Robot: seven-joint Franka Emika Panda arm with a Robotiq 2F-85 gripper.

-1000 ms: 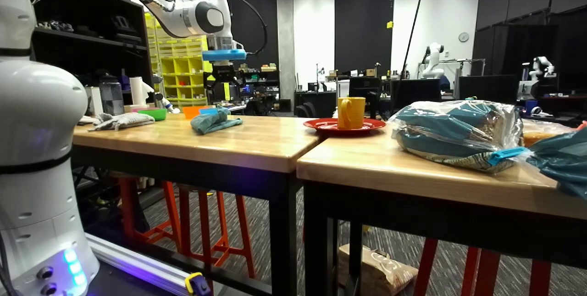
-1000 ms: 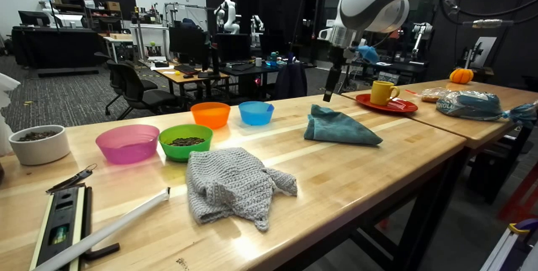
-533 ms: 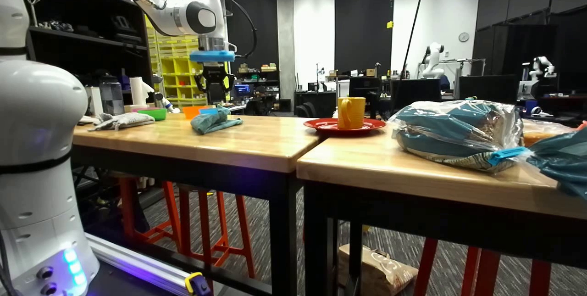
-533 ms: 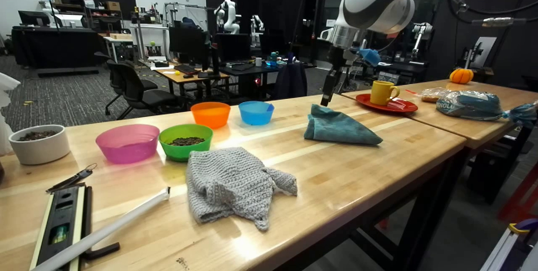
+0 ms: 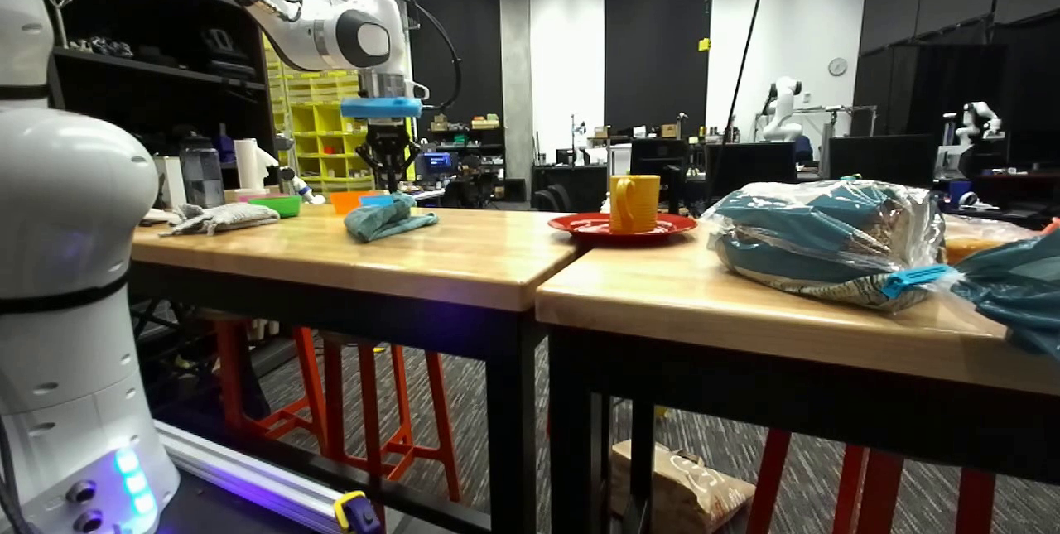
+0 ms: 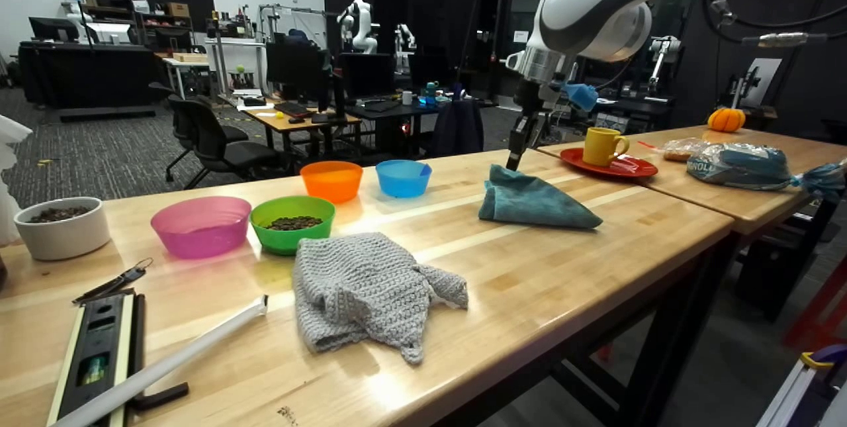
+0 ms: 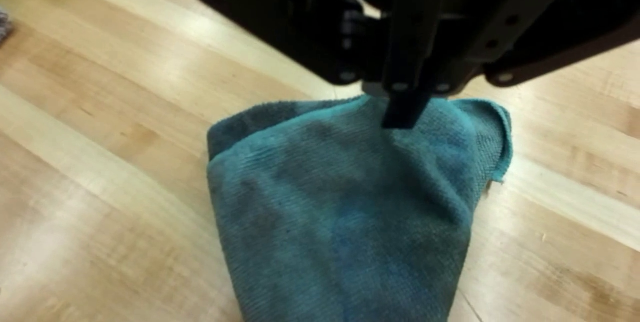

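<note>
In the wrist view, my black gripper [image 7: 401,115] has its fingers drawn together, with their tip in front of the upper part of a folded teal cloth [image 7: 330,202]. No fabric can be made out between the fingers, and touching or just apart I cannot tell. An exterior view has the gripper [image 6: 513,161] pointing down at the raised top edge of the cloth [image 6: 536,202], which lies bunched on the wooden table. From another angle, the gripper [image 5: 392,182] stands just above the cloth's [image 5: 385,221] peak.
An orange bowl [image 6: 331,182], a blue bowl [image 6: 402,179], a green bowl [image 6: 284,241] and a pink bowl [image 6: 202,232] share the table with a grey knitted cloth [image 6: 370,288]. A yellow mug [image 6: 601,147] stands on a red plate [image 6: 635,167], near a bagged loaf [image 6: 738,167].
The gripper has gone from open to shut. It has shifted a little left in an exterior view and come down to the cloth's top edge. The cloth has stayed in place.
</note>
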